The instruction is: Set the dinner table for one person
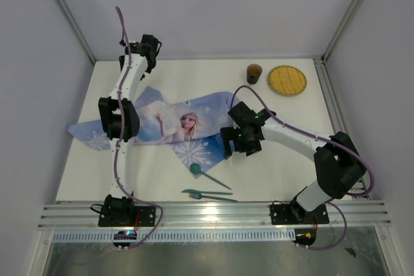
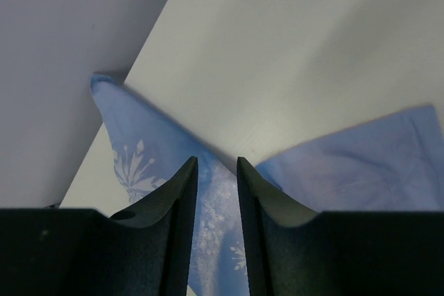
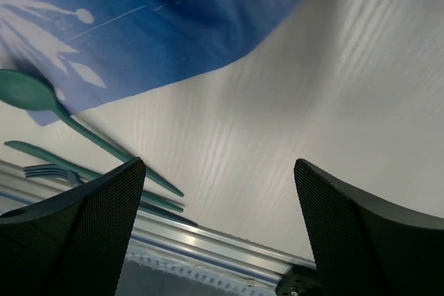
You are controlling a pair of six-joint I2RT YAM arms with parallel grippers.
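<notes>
Left claw (image 2: pixel 216 161): fingers are parted only narrowly. The blue printed cloth (image 2: pixel 159 164) is seen through the gap, directly under the tips. Nothing is seen clamped; contact with the cloth cannot be told. The claw is held over the cloth's far left part, near the left edge of the surface (image 1: pixel 278 153), with the side wall close by.

Right claw (image 3: pixel 218 164): fingers are spread wide and nothing is held between them. It is held over bare surface right of centre, just beside the cloth's right end.

The surface is the white top framed by aluminium rails (image 1: pixel 213 214); both arm bases are bolted to the rail at its near edge.

The cloth is laid crumpled across the middle. Its left tip is run up to the left edge, against the wall.

A green spoon (image 1: pixel 204 172) is laid near the near edge, its bowl touching the cloth's near tip. A green fork (image 1: pixel 197 194) and a slim green knife are laid just nearer the rail.

A dark cup (image 1: pixel 253 72) is stood upright near the far right corner. A round yellow woven disc (image 1: pixel 287 80) is laid just beside it. Both are well apart from the claws.
</notes>
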